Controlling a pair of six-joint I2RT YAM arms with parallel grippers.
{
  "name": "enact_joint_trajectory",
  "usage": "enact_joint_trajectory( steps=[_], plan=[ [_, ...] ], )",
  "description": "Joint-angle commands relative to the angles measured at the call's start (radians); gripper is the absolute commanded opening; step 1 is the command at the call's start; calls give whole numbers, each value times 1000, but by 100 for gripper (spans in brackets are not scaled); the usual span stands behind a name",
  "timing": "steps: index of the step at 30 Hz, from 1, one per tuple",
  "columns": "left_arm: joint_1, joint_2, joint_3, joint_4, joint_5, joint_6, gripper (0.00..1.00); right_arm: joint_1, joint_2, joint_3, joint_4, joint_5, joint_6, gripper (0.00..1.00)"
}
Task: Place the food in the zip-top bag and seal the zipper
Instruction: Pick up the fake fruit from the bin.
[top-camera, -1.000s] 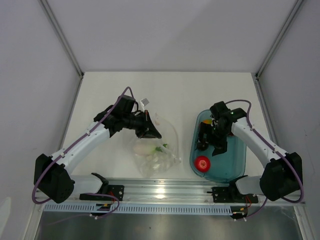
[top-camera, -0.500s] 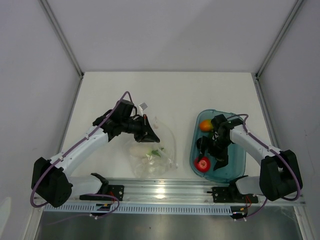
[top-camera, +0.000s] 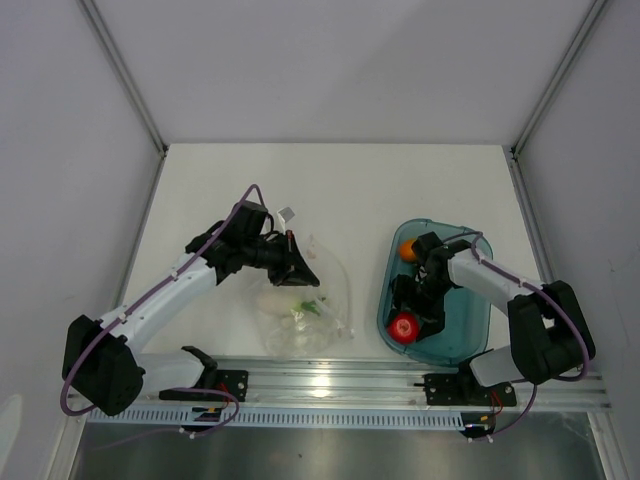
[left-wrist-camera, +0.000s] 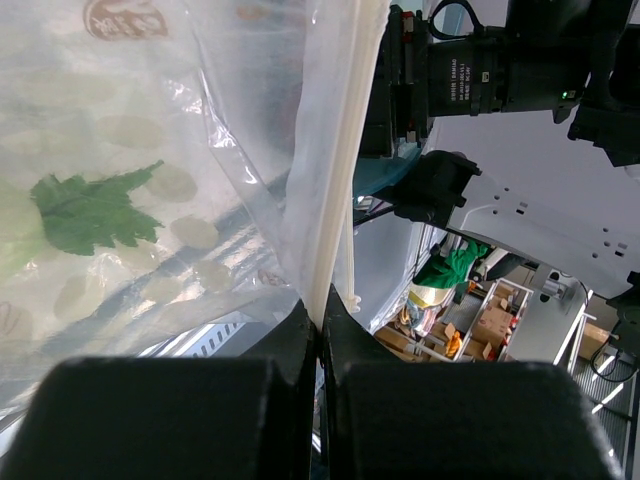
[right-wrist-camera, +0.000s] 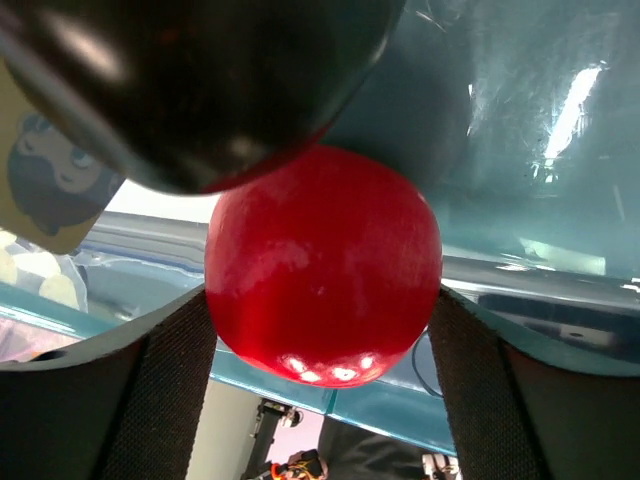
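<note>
Right gripper (top-camera: 412, 318) is down off the far end of the teal tray (top-camera: 478, 330) and onto the red tomato (top-camera: 404, 327), fingers hugging both sides. The orange piece (top-camera: 407, 249) is uncovered now. Left gripper (top-camera: 303, 275) has tugged the zip-top bag (top-camera: 305, 322) slightly left and nearer.

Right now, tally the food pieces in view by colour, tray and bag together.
Red tomato, in the tray: 1
Orange piece, in the tray: 1
Dark glossy piece, against the tomato: 1
White radish with green top, in the bag: 1
Total: 4
</note>
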Motion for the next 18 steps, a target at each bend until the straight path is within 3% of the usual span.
enact_joint_trajectory(
  steps=[1,5,8,9,12,16,18],
  plan=[
    [4,-28,-1,23,23,-9,1,12,18,-4,37,-7,23,81],
    [5,-21,10,21,26,-3,1,12,4,-8,28,13,23,76],
    [4,-11,15,20,31,2,1,7,-14,-8,17,16,20,56],
    [4,-8,19,18,33,2,1,-2,-19,-8,16,16,20,43],
    [4,2,36,12,34,11,1,-23,-46,0,-7,22,17,22],
    [4,15,47,10,39,17,1,-36,-100,72,-55,39,0,0],
    [4,16,51,15,42,16,1,-40,-137,115,-79,70,-15,0]
  ],
)
